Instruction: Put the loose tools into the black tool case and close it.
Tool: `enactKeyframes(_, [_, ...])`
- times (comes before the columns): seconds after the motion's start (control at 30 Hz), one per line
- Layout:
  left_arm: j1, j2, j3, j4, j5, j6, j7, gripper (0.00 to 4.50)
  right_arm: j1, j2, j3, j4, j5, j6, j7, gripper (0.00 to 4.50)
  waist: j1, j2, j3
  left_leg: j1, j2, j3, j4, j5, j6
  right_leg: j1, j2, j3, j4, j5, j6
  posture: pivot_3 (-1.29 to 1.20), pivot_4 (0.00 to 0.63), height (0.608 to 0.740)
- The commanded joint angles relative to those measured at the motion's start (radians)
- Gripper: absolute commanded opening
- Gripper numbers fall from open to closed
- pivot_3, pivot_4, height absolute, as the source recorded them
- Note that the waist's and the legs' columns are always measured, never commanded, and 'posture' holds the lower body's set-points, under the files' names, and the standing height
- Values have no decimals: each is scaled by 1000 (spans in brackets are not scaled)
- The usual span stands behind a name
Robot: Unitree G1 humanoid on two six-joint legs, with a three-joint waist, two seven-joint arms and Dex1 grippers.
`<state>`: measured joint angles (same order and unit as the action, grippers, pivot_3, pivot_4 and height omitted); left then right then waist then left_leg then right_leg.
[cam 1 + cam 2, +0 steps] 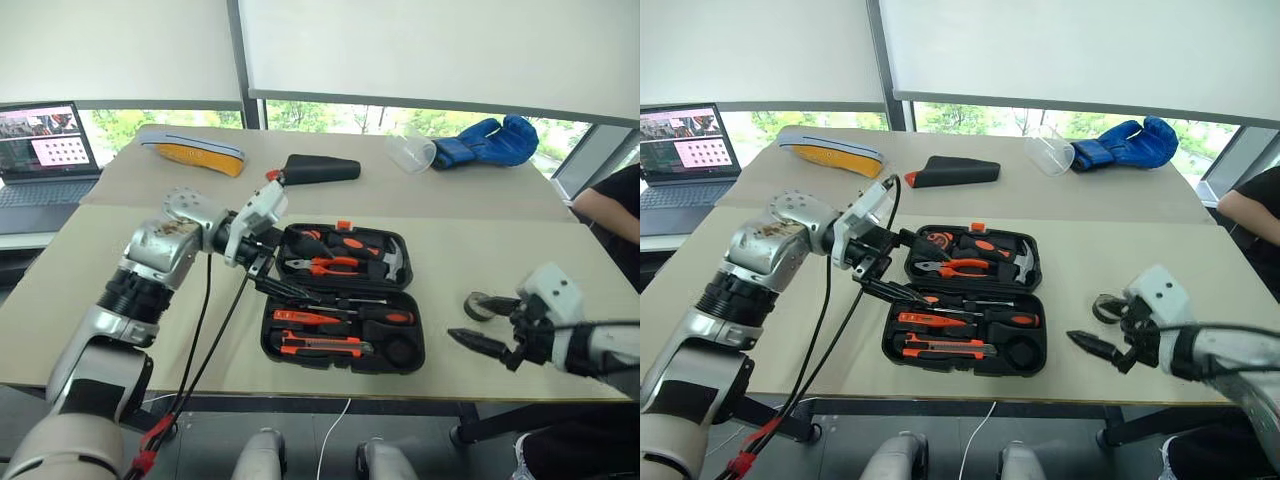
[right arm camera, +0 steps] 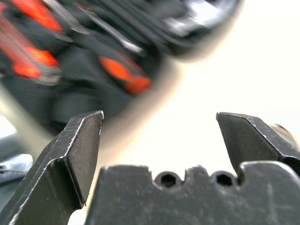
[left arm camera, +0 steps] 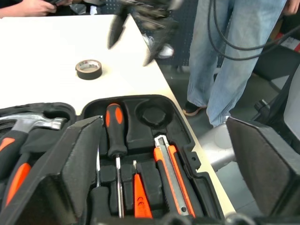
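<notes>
A black tool case lies open and flat on a pale counter, its two halves side by side. The far half holds a hammer and orange-handled pliers. The near half holds a black-and-orange screwdriver, a second screwdriver, a slim orange tester screwdriver and a black-and-orange utility knife, each lying in a moulded slot. A round recess at the right end of the near half sits beside the knife.

The left gripper hangs over the left edge of the case, jaws wide apart and holding nothing. The right gripper hovers over the counter to the right of the case, jaws also wide apart and holding nothing. A small grey tape roll lies on the counter just beyond the right gripper, apart from the case.

Further back are a black wedge-shaped pouch with an orange tip, a yellow object, a clear plastic cup on its side and a blue glove. A laptop stands at far left. No brand can be read anywhere.
</notes>
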<state>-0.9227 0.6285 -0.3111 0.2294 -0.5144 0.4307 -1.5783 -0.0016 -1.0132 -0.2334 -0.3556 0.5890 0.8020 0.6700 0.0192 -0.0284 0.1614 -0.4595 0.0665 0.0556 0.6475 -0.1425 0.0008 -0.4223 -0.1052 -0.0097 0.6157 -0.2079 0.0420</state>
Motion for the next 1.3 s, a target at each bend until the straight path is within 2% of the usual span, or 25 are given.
enactKeyframes(0.03, [0,1,58,-55,-7,20,15,4424,-122,11,98,192,-131,-71,4,4500,-4,0,0,0,0,0,0,0,0,-1,0,0,0,0,0,0,150,740])
enactKeyframes(0.23, [61,23,76,-115,37,-17,36,4424,-262,47,214,384,-238,-130,62,4500,-11,1,0,0,0,0,-2,0,1,-1,1,2,-1,-1,0,0,150,740])
enactKeyframes(0.33, [75,25,82,-133,50,-15,48,4500,-288,64,248,415,-265,-149,97,3800,-11,1,0,0,0,0,-3,0,1,-1,3,3,-1,-1,0,0,150,740])
enactKeyframes(0.4, [78,26,83,-136,56,-14,49,4500,-297,72,259,424,-284,-158,109,3154,-9,1,0,0,1,0,-2,0,1,-1,4,4,0,-1,0,0,150,740])
enactKeyframes(0.8, [76,23,84,-130,79,-20,38,4500,-279,80,209,407,-323,-159,113,3154,-9,1,0,0,1,0,-2,0,1,-1,5,5,0,0,0,0,150,740])
enactKeyframes(0.97, [66,12,78,-116,90,-31,33,4500,-255,71,157,334,-300,-137,116,4457,-6,1,0,0,1,1,-2,0,1,-1,5,5,0,0,0,0,150,740])
enactKeyframes(1.3, [66,0,72,-104,113,-55,21,4500,-230,94,144,183,-271,-61,130,4457,-8,1,0,0,2,1,-2,0,1,-2,6,7,0,0,0,0,150,740])
